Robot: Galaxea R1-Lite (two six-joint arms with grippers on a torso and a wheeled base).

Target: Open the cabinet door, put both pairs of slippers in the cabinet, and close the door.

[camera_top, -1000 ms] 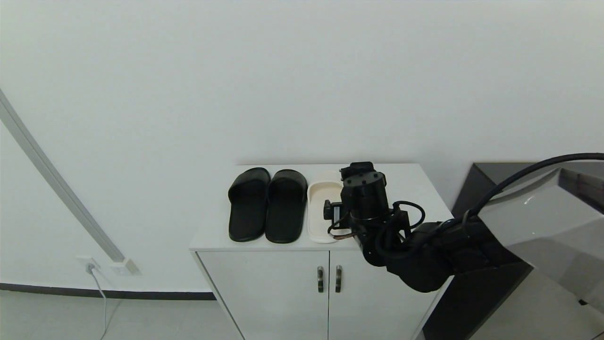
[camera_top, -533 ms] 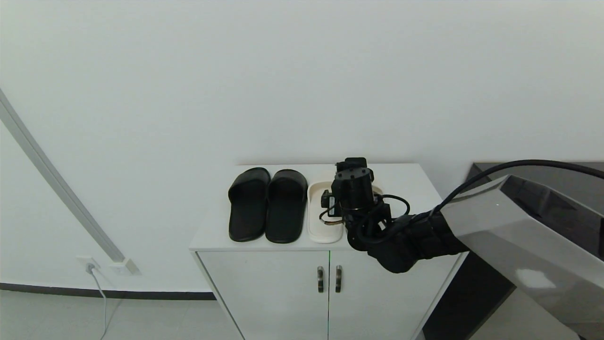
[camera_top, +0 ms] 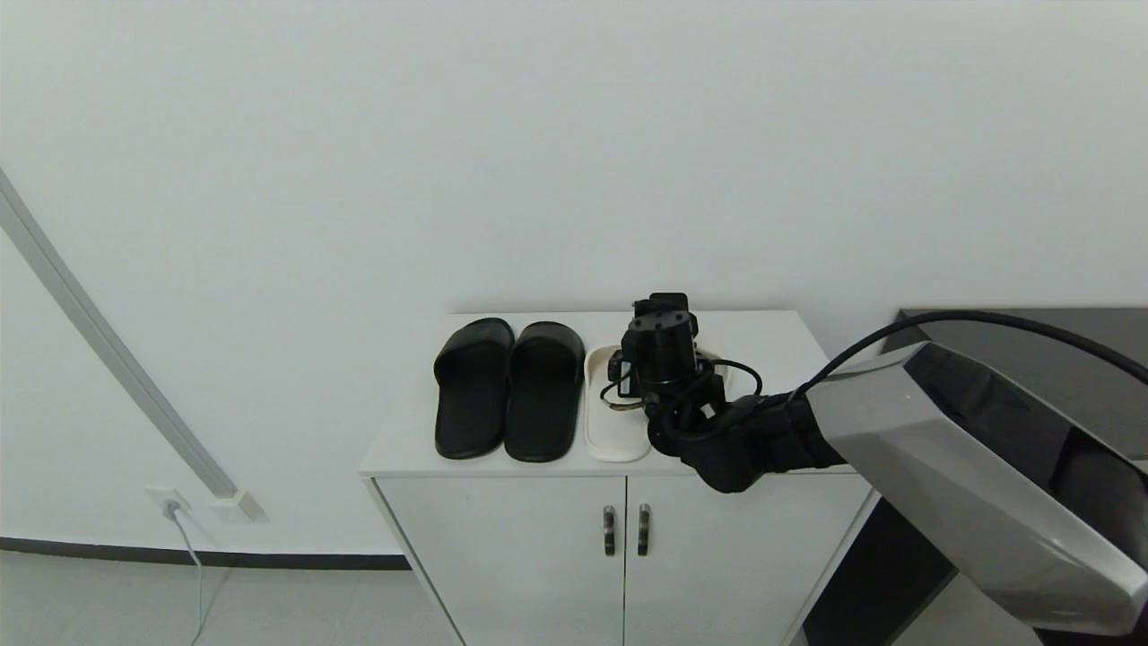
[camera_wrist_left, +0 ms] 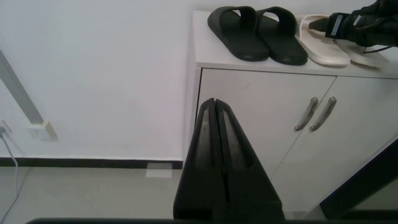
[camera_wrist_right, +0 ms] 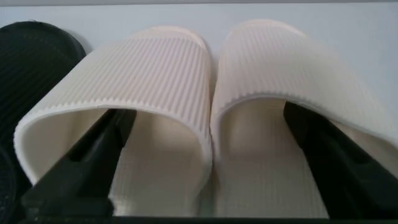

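Note:
A black pair of slippers (camera_top: 507,390) and a white pair of slippers (camera_top: 614,431) lie side by side on top of the white cabinet (camera_top: 771,359). Its two doors (camera_top: 502,556) are closed. My right gripper (camera_top: 660,305) is low over the white pair and open. In the right wrist view one finger (camera_wrist_right: 81,168) sits inside the strap of one white slipper (camera_wrist_right: 137,81), and the other finger (camera_wrist_right: 339,158) sits inside its mate (camera_wrist_right: 292,68). My left gripper (camera_wrist_left: 216,109) is shut on nothing, out of the head view.
Two metal handles (camera_top: 624,529) meet at the middle of the doors. A wall stands right behind the cabinet. A dark unit (camera_top: 1031,323) stands to its right. A wall socket with a cable (camera_top: 170,507) is at lower left.
My right arm has moved away from me over the cabinet top, toward the wall, carrying the gripper farther over the white slippers. The slippers and doors have not moved.

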